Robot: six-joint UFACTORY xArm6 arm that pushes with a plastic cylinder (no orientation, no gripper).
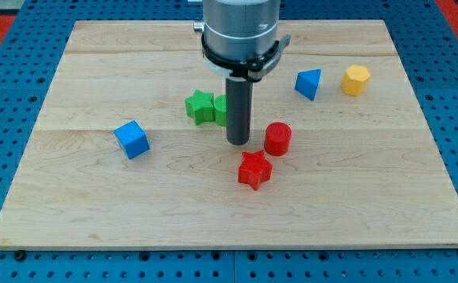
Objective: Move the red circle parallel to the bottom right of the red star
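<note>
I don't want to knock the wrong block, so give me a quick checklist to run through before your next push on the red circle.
1. My tip visible: ok.
2. Tip beside red circle, on its left: ok.
3. Tip touching circle: no.
4. Red star apart from tip: ok.
5. Circle already at star's bottom right: not ok, it sits above the star.
6. Green star and the green block behind the rod clear of push path: ok.
</note>
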